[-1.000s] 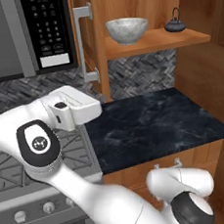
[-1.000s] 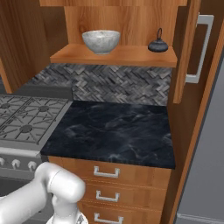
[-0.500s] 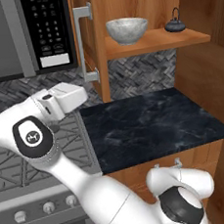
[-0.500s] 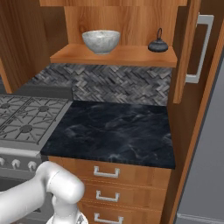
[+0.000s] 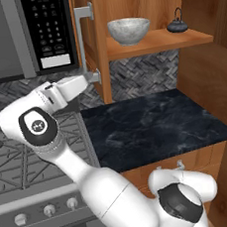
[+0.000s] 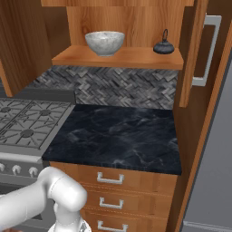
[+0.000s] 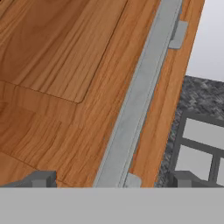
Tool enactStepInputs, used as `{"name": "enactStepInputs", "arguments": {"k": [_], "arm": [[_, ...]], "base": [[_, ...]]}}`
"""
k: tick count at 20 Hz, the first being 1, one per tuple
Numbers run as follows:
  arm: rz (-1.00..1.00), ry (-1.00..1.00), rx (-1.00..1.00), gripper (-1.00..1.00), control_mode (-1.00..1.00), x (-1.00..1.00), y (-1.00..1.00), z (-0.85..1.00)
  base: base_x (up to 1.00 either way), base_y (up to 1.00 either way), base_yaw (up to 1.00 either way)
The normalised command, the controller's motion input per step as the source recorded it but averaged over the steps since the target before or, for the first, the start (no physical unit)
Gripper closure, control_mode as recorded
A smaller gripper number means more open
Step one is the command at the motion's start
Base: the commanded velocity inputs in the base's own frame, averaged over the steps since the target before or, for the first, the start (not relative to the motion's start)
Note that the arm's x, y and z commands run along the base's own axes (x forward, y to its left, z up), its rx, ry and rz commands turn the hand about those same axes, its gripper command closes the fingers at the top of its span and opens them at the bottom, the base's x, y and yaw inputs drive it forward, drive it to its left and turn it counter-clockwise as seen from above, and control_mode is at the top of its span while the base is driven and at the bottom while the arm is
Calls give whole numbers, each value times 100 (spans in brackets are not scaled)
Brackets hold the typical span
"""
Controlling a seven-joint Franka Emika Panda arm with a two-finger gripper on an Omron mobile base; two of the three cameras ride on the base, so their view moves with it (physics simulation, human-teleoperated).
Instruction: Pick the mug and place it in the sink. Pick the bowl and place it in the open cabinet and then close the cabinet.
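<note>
The grey-white speckled bowl (image 5: 129,31) (image 6: 105,42) sits upright on the wooden shelf of the open cabinet (image 5: 157,41) (image 6: 122,57). The cabinet's left door (image 5: 89,43) stands swung out, edge-on, with its silver bar handle (image 5: 81,42) facing left. My gripper (image 5: 92,79) is at the lower end of that handle, left of the bowl and lower. In the hand view the gripper (image 7: 111,180) is open, with the silver handle (image 7: 139,94) running up between the fingertips (image 7: 42,179) across the door's wood. The mug and the sink are out of view.
A small dark teapot (image 5: 177,26) (image 6: 163,46) stands on the shelf right of the bowl. The microwave (image 5: 26,33) hangs left of the door, over the gas stove (image 5: 21,161). The black stone counter (image 6: 118,136) lies below, over drawers (image 6: 111,179). The right cabinet door (image 6: 199,45) is swung open.
My hand has risen and drawn back a little to the left, up to the lower end of the left door's handle. Bowl, teapot and doors have not moved.
</note>
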Motion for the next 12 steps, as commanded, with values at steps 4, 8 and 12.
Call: {"name": "enactStepInputs", "arguments": {"k": [4,8,12], "arm": [[0,1,-1,-100,-100,32,-19,5],[0,0,0,-100,-100,10,-47,10],[6,0,3,-100,-100,-1,-72,19]], "base": [[0,0,0],[0,0,0],[0,0,0]]}}
